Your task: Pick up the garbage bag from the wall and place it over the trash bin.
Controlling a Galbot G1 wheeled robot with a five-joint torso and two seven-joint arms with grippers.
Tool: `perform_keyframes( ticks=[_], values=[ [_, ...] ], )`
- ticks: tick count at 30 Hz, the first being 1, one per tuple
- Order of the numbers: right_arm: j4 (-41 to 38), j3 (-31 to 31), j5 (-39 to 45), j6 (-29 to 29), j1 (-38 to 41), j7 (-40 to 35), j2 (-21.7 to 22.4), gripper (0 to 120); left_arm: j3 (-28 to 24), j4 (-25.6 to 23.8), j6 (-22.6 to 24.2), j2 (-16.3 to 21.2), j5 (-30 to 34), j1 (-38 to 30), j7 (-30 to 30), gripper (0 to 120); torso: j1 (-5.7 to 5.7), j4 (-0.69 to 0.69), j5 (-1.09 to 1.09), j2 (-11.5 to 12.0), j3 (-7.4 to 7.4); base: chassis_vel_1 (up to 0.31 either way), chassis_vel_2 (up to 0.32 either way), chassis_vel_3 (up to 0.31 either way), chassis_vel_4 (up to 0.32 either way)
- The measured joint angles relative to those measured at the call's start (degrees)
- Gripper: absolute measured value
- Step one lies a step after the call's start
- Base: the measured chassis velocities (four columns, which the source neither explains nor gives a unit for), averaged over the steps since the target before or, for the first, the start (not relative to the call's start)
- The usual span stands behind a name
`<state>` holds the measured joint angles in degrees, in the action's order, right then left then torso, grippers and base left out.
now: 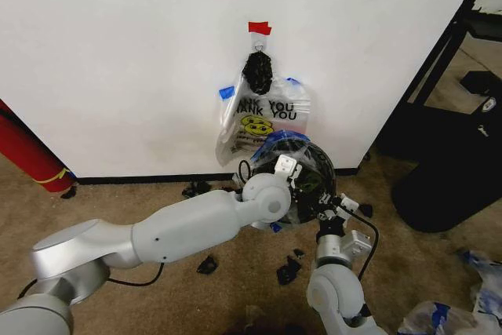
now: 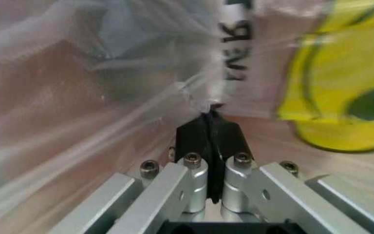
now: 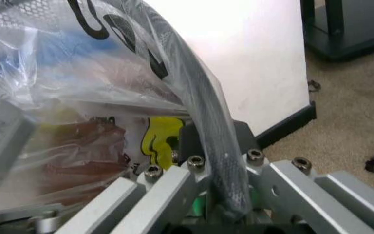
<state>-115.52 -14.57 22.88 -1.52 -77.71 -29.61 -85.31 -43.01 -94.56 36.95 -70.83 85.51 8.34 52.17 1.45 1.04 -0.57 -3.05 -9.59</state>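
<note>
Two grippers work one garbage bag over one trash bin: left gripper pinches its film, right gripper clamps the bagged rim.

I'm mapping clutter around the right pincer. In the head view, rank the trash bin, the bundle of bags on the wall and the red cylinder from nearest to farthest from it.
1. trash bin: touching the right pincer.
2. bundle of bags: on the wall above.
3. red cylinder: far left, against the wall.
</note>
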Motion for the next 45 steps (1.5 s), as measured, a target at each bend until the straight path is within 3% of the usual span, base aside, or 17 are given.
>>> perform_keyframes(
  ticks=[9, 31, 35, 39, 41, 45],
  values=[
    [-0.5, 0.3, 0.9, -0.1, -0.1, 0.2, -0.2, 0, -0.7, 5.5, -0.5, -2.6, -1.2, -0.3, -0.4, 0, 0.0, 0.0, 0.0, 0.0, 0.0, 0.0, 0.0, 0.0, 0.0],
    [-2.2, 0.4, 7.1, 1.8, -0.5, -0.3, 0.0, 0, 0.2, 12.5, -1.4, -6.0, -3.9, 1.9, -2.5, 0, 0.0, 0.0, 0.0, 0.0, 0.0, 0.0, 0.0, 0.0, 0.0],
    [-1.9, 0.1, 8.3, 2.0, -0.1, -0.6, -0.1, 0, 1.5, 11.2, -2.8, -5.7, -5.3, 3.3, -4.2, 0, 0.0, 0.0, -0.01, 0.0, 0.0, 0.0, 0.0, 0.0, 0.0],
    [-0.8, -2.1, 11.9, 3.0, 1.4, -2.0, 0.2, 0, 2.9, 4.1, -3.5, -2.4, -5.2, 4.3, -4.7, 0, 0.0, 0.0, -0.01, 0.0, 0.0, 0.0, 0.0, 0.0, 0.0],
    [-0.5, -2.7, 12.6, 3.2, 1.9, -2.2, 0.4, 0, 3.1, 2.8, -3.7, -1.8, -4.9, 4.4, -4.7, 0, 0.0, -0.01, -0.01, 0.0, 0.0, 0.0, 0.0, 0.0, 0.0],
    [0.6, -5.3, 14.6, 3.6, 3.6, -2.6, 2.0, 0, 5.8, -1.5, -8.8, 0.2, -4.2, 5.7, -6.3, 0, 0.0, 0.0, -0.01, 0.0, 0.0, 0.0, 0.0, 0.0, 0.0]
  ],
)
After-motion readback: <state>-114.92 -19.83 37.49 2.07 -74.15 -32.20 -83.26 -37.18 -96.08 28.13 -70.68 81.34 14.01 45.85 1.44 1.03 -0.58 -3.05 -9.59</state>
